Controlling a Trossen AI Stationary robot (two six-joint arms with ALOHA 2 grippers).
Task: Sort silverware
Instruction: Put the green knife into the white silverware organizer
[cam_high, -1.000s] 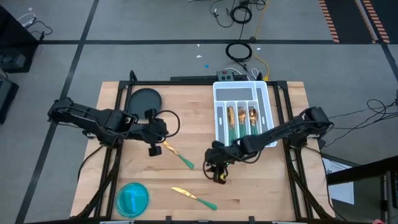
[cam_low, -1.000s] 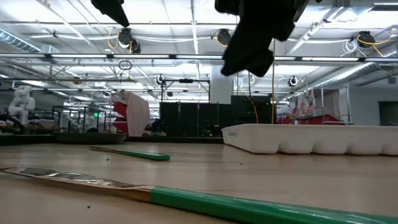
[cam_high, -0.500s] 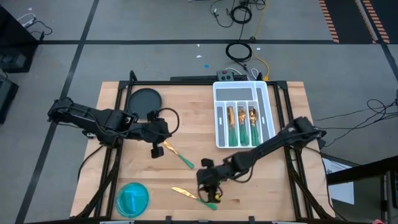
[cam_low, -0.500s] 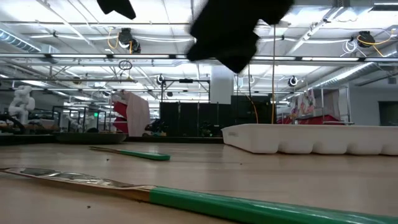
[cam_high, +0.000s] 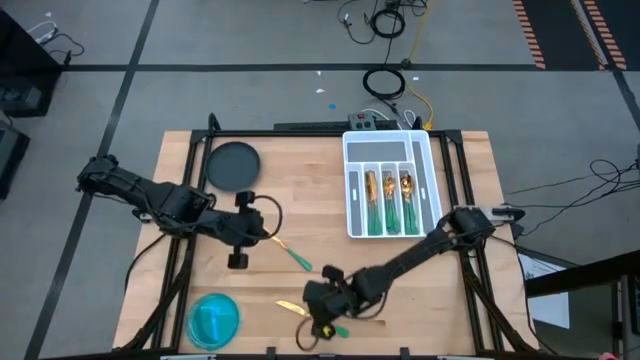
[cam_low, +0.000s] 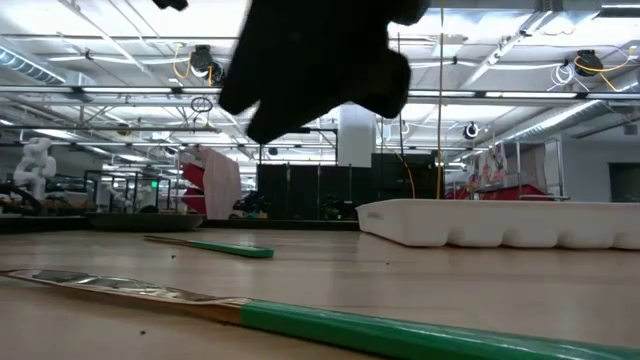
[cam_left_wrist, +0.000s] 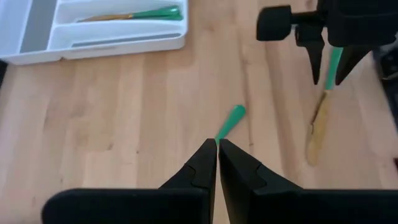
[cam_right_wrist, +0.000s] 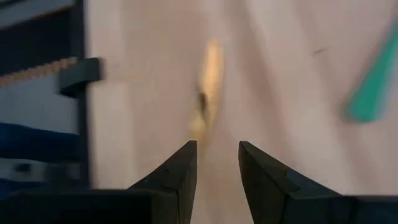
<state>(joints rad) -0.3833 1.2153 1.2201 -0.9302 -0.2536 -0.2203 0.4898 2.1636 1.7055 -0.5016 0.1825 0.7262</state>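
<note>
The right arm stretched long and low across the wooden surface (cam_high: 400, 270) from the right side, its right gripper (cam_high: 322, 322) down by the near edge, right over the knife (cam_high: 300, 310) with the gold blade and green handle; in its wrist view the two fingers (cam_right_wrist: 177, 171) stood apart with a clear gap and nothing between them, the gold blade blurred just ahead. Half a second earlier that gripper sat a touch farther back from the edge, and a second ago it hung near the middle of the surface below the white tray (cam_high: 388, 185), so it had swept steadily toward the knife. In the low view its dark bulk had slid leftward across the top of the picture. The left arm reached in from the left, its left gripper (cam_high: 240, 250) poised over the second loose piece (cam_high: 290, 254), gold end nearest the gripper, green handle pointing away; its fingers (cam_left_wrist: 202, 168) were pressed together, empty, with the green handle tip showing just past them. That gripper had dropped back slightly toward the near side since the earlier frame. The rest of the silverware (cam_high: 388, 198) lay sorted in the tray's slots. A dark round plate (cam_high: 232, 162) sat at the far left, a blue bowl (cam_high: 213, 320) at the near left corner
</note>
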